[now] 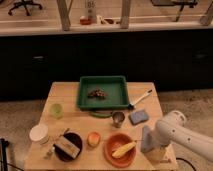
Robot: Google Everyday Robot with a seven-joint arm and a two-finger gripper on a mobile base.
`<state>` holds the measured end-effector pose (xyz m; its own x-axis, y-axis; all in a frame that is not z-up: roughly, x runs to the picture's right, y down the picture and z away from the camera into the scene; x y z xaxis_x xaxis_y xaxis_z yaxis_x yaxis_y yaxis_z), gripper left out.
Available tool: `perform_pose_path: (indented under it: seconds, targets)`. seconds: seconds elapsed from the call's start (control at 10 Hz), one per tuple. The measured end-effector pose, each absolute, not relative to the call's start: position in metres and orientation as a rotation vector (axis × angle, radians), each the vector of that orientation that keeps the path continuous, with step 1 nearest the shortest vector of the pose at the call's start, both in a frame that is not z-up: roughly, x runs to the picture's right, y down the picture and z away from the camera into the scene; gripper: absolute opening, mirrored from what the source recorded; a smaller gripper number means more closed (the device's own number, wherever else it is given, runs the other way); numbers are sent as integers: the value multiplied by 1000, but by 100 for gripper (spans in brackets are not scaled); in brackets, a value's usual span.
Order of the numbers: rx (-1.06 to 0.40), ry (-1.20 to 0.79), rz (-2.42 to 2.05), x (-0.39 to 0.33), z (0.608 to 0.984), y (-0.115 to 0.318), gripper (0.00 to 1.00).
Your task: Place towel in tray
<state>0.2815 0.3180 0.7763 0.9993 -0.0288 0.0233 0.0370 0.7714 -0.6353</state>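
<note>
Dark crumpled clump [96, 93], possibly the towel, lies inside the green tray [114, 84] on the desk [65, 96]. Nearer than the tray stand a metal cup [118, 118], blue sponge [139, 116] and orange bowl [109, 149]. The tool [146, 142] hangs near-right of the tray; whether it is open or closed cannot be told.
</note>
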Motion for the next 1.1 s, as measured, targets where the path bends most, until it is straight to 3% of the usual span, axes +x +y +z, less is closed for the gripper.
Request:
perform_pose_path:
  seconds: [1.1]
  targets:
    - [-710,-9,-36,286,779,323,77]
